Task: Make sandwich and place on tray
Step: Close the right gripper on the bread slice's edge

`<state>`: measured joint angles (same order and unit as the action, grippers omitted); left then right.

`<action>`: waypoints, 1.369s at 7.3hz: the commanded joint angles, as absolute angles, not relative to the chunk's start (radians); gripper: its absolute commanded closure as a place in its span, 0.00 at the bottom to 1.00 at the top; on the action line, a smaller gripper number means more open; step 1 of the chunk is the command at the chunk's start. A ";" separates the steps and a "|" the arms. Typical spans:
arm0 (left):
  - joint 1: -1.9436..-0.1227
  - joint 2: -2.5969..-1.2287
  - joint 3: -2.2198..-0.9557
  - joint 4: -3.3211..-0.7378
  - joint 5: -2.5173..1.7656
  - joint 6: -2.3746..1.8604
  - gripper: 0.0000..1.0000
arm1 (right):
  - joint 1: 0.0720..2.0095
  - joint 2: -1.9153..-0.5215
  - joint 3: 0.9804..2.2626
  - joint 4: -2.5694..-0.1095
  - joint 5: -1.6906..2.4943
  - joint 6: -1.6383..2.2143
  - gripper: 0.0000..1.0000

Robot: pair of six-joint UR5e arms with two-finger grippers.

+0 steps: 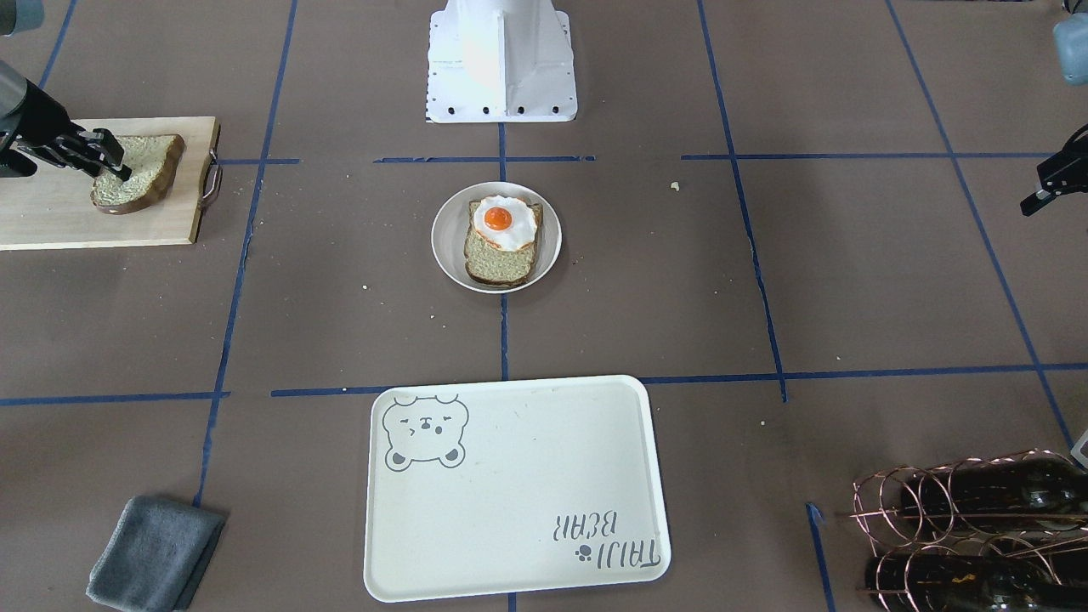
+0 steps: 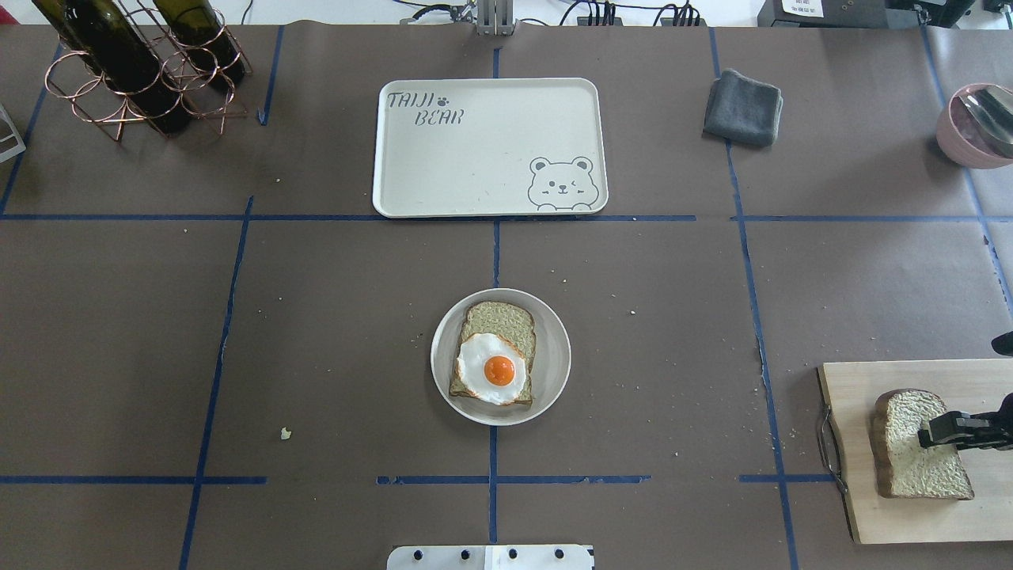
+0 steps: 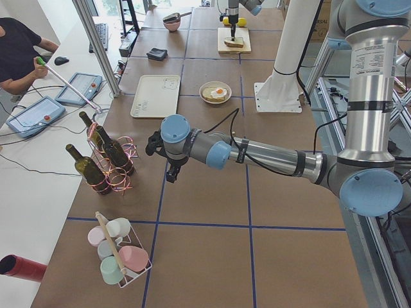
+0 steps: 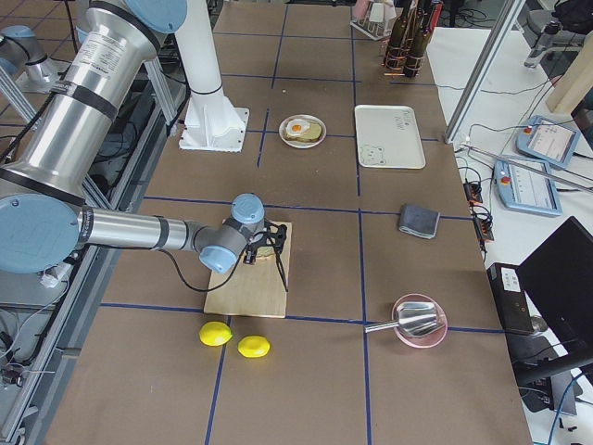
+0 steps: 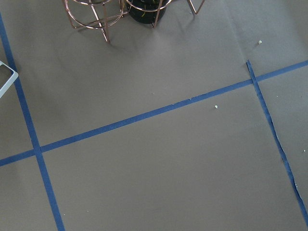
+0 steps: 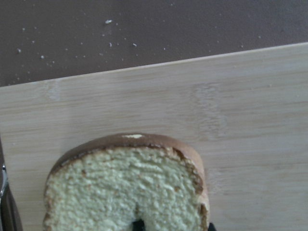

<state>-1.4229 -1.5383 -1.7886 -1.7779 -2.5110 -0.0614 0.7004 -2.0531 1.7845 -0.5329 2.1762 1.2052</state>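
Overhead and front cameras face each other steeply downward, both showing the tray (image 2: 491, 146).

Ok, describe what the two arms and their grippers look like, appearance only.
The left arm and the right arm look alike: silver-grey metal tubes joined by rounded housings with pale blue caps and black rings. A black cable loops along the left arm, and its upright tube carries a small printed label. The left gripper and the right gripper are black.

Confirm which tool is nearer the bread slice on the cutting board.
Right. Right tool is on the bread slice; left tool hangs far off, by the bottle rack.
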 commanded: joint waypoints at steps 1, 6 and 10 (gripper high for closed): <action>-1.422 -1.539 -1.790 -1.778 -2.511 -0.061 0.00 | 0.703 -2.052 1.786 -0.529 2.186 1.204 1.00; -1.422 -1.539 -1.793 -1.778 -2.511 -0.061 0.00 | 0.707 -2.063 1.787 -0.477 2.186 1.206 1.00; -1.425 -1.539 -1.801 -1.778 -2.511 -0.061 0.00 | 0.706 -2.072 1.776 -0.407 2.190 1.207 1.00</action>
<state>-1.4239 -1.5386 -1.7998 -1.7779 -2.5117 -0.0614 0.7061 -2.0720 1.7807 -0.4235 2.1889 1.2062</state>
